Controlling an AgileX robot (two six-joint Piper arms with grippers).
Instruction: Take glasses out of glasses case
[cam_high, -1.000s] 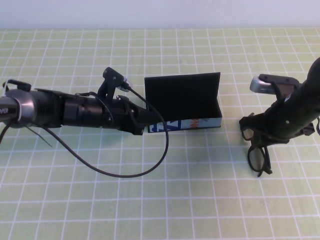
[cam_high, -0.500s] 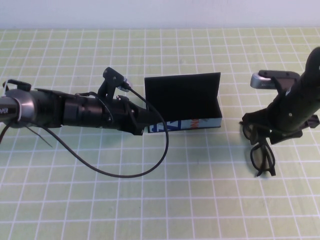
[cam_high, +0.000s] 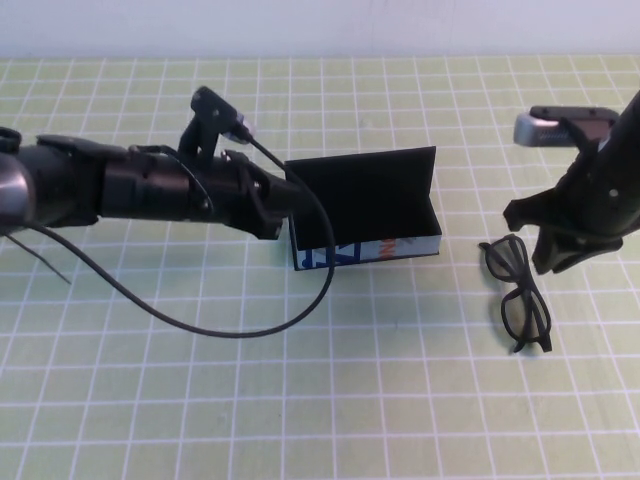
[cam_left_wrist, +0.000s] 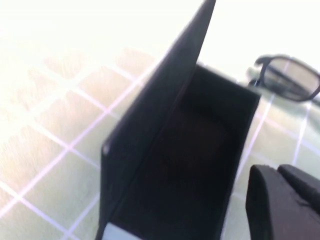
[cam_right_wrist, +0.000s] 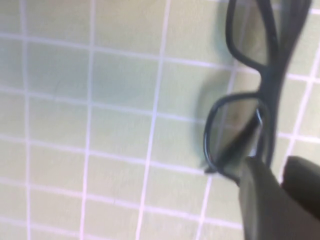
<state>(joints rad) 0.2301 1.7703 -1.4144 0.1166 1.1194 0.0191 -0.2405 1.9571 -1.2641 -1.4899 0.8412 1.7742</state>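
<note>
moved: right gripper (cam_high: 556, 258) has lifted off the glasses (cam_high: 517, 293), left arm has risen | left gripper (cam_high: 285, 205) is sitting at the glasses case's (cam_high: 365, 210) left end, opening not discernible, cable (cam_high: 240, 320) looping beside | case is standing open | glasses are lying on the mat (cam_high: 320, 400) right of case | right gripper is hovering above them, fingers narrowly apart, empty

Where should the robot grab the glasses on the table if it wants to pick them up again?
Probably the bridge between the lenses of the glasses, coming straight down from above. They lie flat on the table, folded, so the thin frame fits between fingers. The right gripper hovers beside them; the left gripper is at the glasses case.
</note>
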